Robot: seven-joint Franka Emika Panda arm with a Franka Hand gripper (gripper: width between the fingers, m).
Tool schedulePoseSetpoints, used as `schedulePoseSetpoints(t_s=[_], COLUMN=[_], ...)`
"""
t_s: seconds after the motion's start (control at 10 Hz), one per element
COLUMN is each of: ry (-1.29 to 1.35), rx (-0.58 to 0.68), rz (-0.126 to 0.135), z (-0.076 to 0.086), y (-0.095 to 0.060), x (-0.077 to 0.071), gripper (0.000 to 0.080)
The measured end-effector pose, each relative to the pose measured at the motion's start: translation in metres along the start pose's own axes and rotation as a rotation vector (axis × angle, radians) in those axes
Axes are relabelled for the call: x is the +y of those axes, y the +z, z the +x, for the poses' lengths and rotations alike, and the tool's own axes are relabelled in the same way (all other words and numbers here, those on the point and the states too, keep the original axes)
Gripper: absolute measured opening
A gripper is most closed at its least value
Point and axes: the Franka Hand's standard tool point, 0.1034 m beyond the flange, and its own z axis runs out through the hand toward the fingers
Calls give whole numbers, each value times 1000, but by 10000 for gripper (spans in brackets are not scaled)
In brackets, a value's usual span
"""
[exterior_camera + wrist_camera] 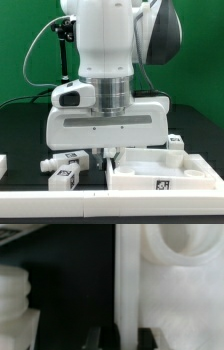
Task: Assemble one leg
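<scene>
My gripper (108,152) is low over the table, at the near-left corner of the large flat white panel (165,172). In the wrist view my gripper (126,334) straddles the panel's raised rim wall (126,274). One dark finger (101,339) sits on each side, both touching the wall. Two white legs with tag markers (62,160) (66,179) lie on the table to the exterior view's left of the gripper. Another leg (175,143) lies behind the panel on the right. A blurred white ribbed shape (12,303), possibly a leg, shows beside the rim in the wrist view.
A round socket (186,243) stands up from the panel's inner face. A white piece (3,166) sits at the exterior view's far left edge. The table is black with a green backdrop behind it. The arm's body hides the middle of the scene.
</scene>
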Motion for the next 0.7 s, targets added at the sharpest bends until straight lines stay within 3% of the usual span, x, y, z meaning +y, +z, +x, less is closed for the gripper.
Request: schedulePoseSetpoints(t_s=[0.2, 0.4, 0.7], ry=[-5, -5, 36], rx=[-21, -26, 13], rz=[1, 0, 2], z=[-12, -11, 20], y=[6, 10, 10], x=[1, 4, 3], gripper=[54, 54, 54])
